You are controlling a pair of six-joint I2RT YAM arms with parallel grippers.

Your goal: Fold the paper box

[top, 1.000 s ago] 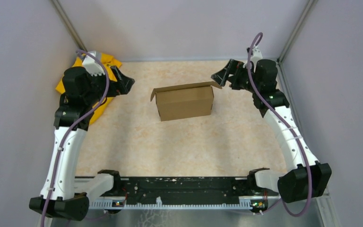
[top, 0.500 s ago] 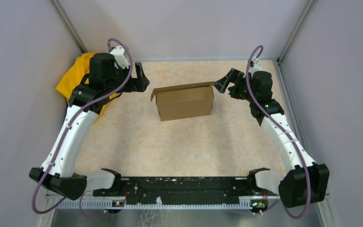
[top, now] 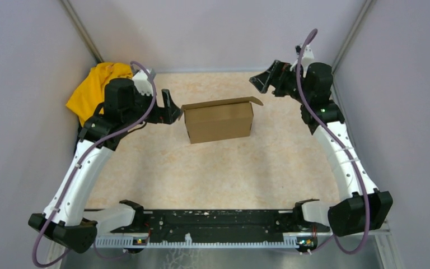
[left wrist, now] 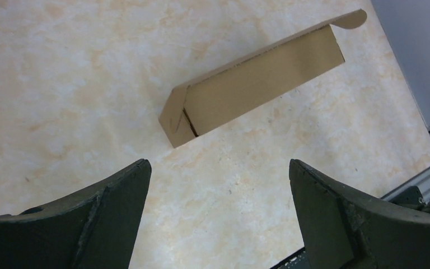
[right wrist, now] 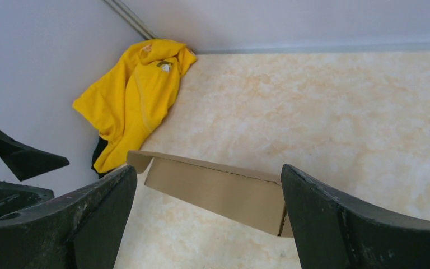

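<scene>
The brown cardboard paper box [top: 219, 121] stands folded up in the middle of the table, its lid flap sticking out at the top right corner. It also shows in the left wrist view [left wrist: 252, 85] and in the right wrist view [right wrist: 215, 192]. My left gripper [top: 171, 106] is open and empty, right beside the box's left end. My right gripper [top: 264, 80] is open and empty, raised a little behind and right of the box's right end. Its open fingers [right wrist: 344, 224] frame the box from above.
A yellow cloth garment [top: 94, 86] lies bunched in the back left corner, also in the right wrist view [right wrist: 131, 95]. Grey walls close in the table on three sides. The black arm base rail [top: 213, 221] runs along the near edge.
My left gripper has swung from the back left corner toward the box's left end. My right gripper dipped toward the box's right corner, then rose back away. The left flap still sticks out.
</scene>
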